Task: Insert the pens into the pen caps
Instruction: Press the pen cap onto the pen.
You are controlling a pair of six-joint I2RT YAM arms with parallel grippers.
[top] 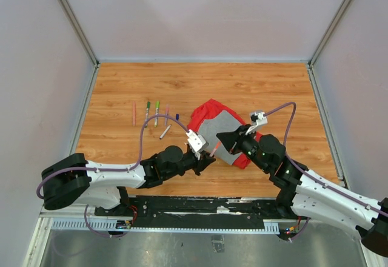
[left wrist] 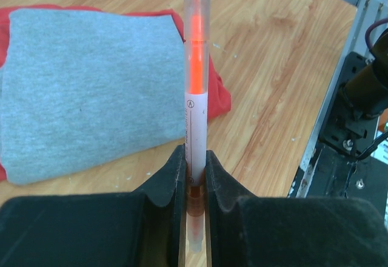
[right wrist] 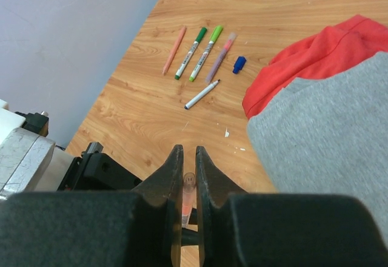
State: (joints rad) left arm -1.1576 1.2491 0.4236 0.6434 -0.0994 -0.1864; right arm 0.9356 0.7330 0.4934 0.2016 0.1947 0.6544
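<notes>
Pen (left wrist: 196, 97) with orange core hanging above counter (left wrist: 273, 67), beside cloth (left wrist: 79, 85). Left claw (left wrist: 195, 158) clamping lower barrel; right claw (right wrist: 189, 158) pinching far translucent end. Judging it light, stiff, slick plastic: gripping barrel squarely, near joint, limiting swivelling. Spare pens (right wrist: 200, 51) lying close together.

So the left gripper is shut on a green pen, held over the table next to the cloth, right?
Not quite: the pen is orange, not green. The left wrist view shows its orange core running up from the shut left gripper. The rest stands: it is held over the table next to the cloth.
</notes>
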